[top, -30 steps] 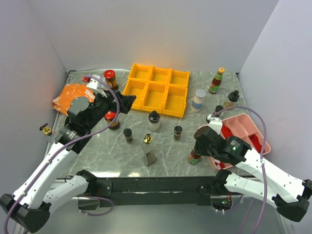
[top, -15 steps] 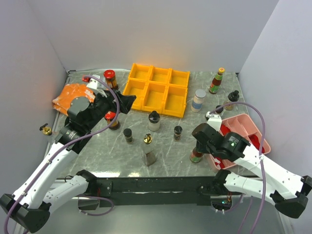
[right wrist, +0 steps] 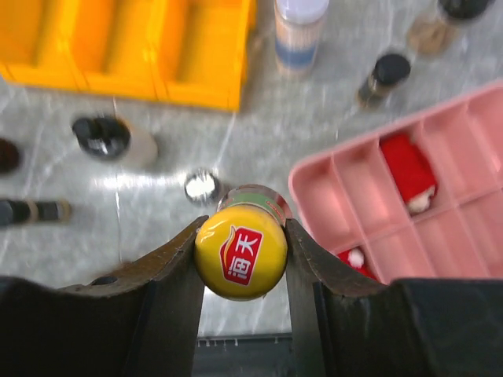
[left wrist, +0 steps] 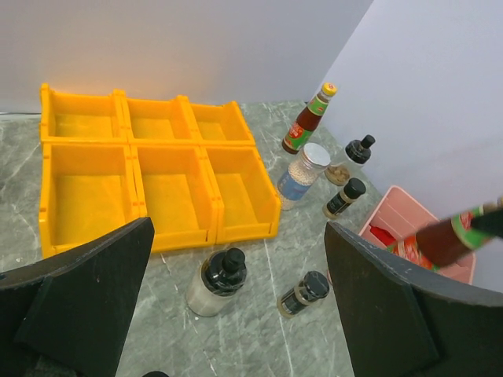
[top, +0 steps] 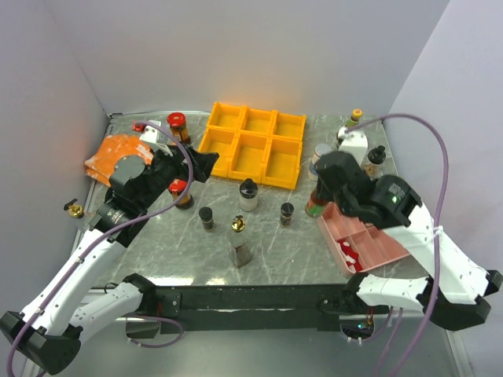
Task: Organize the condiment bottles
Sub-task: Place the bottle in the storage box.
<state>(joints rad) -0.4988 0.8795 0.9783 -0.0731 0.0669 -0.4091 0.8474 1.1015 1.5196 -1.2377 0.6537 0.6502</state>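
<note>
A yellow-capped sauce bottle (right wrist: 240, 263) is clamped in the right gripper (right wrist: 241, 236), raised just right of the orange compartment tray (left wrist: 245, 229), presumably for binning there; the left gripper (top: 196, 166) is held spread, empty, left of it.

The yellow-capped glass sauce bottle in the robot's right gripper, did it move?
Yes. The yellow-capped sauce bottle, in the right gripper, moved back toward the orange plastic compartment tray.

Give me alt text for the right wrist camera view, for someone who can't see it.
The right gripper is shut on a yellow-capped bottle, seen from straight above its cap. Beneath it is a grey marble table with a pink divided tray holding red packets, an orange bin and a black-capped jar.
</note>
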